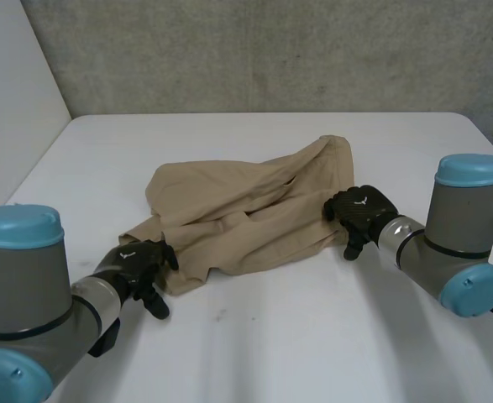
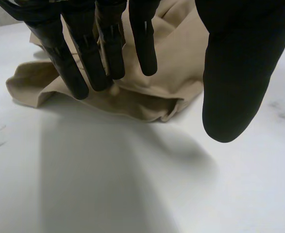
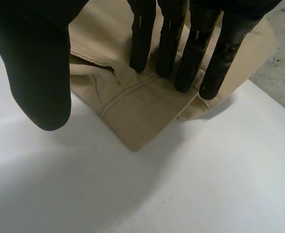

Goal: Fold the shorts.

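The tan shorts (image 1: pixel 246 214) lie crumpled mid-counter (image 1: pixel 313 336). The left hand (image 1: pixel 137 267) rests straight, released fingers (image 2: pixel 103 58) on their near corner. The right hand (image 1: pixel 362 211) rests its fingers (image 3: pixel 181 58) on the opposite edge, thumb apart and unclenched.

Head cam is looking down from behind, between the arms, covering most of the table (image 1: pixel 313 336). Wrist cams are sitting close, looking along the left hand (image 1: pixel 137 264) and right hand (image 1: pixel 364 210). All three are sharing the shorts (image 1: pixel 238 210).
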Controlling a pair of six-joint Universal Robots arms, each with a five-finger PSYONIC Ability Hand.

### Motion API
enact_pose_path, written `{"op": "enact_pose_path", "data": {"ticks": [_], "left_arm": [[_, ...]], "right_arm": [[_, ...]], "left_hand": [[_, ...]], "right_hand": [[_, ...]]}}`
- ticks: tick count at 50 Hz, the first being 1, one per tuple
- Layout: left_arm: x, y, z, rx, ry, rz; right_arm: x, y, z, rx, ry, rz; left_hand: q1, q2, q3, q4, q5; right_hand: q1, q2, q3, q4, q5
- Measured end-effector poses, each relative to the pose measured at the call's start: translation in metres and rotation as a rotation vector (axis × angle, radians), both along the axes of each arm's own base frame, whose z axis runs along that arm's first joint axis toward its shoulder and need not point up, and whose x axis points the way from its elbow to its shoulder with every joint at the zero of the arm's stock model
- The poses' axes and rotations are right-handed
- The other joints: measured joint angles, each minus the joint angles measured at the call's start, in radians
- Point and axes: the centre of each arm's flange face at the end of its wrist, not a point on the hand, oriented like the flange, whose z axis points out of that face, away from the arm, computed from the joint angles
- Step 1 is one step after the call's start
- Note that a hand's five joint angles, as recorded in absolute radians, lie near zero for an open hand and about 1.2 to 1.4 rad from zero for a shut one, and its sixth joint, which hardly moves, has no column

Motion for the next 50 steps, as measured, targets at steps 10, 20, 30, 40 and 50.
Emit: {"op": "enact_pose_path", "data": {"ticks": [10, 20, 30, 40, 50], "left_arm": [[-0.001, -0.018, -0.007, -0.013, 0.001, 0.017], [-0.006, -0.031, -0.008, -0.054, -0.005, 0.009], [-0.012, -0.045, -0.010, -0.097, -0.034, -0.016], [-0.017, -0.053, -0.014, -0.113, -0.064, -0.041], [-0.020, -0.057, -0.018, -0.128, -0.083, -0.049]], "right_arm": [[0.004, -0.012, -0.003, -0.031, -0.008, 0.000], [0.007, -0.020, -0.013, -0.045, 0.010, 0.008], [0.008, -0.022, -0.004, -0.082, 0.001, 0.010], [0.006, -0.016, 0.005, -0.087, -0.007, 0.003], [0.003, -0.014, 0.004, -0.076, 0.002, -0.022]], "left_hand": [[-0.018, -0.013, -0.020, -0.015, -0.017], [-0.018, -0.013, -0.020, -0.015, -0.017], [-0.018, -0.013, -0.020, -0.015, -0.017], [-0.018, -0.013, -0.020, -0.015, -0.017], [0.557, 0.556, 0.544, 0.551, 0.543]], "right_hand": [[0.098, 0.132, 0.117, 0.116, 0.112], [0.196, 0.263, 0.241, 0.242, 0.234], [0.457, 0.626, 0.615, 0.636, 0.604], [0.457, 0.626, 0.615, 0.636, 0.616], [0.457, 0.626, 0.615, 0.636, 0.616]]}}
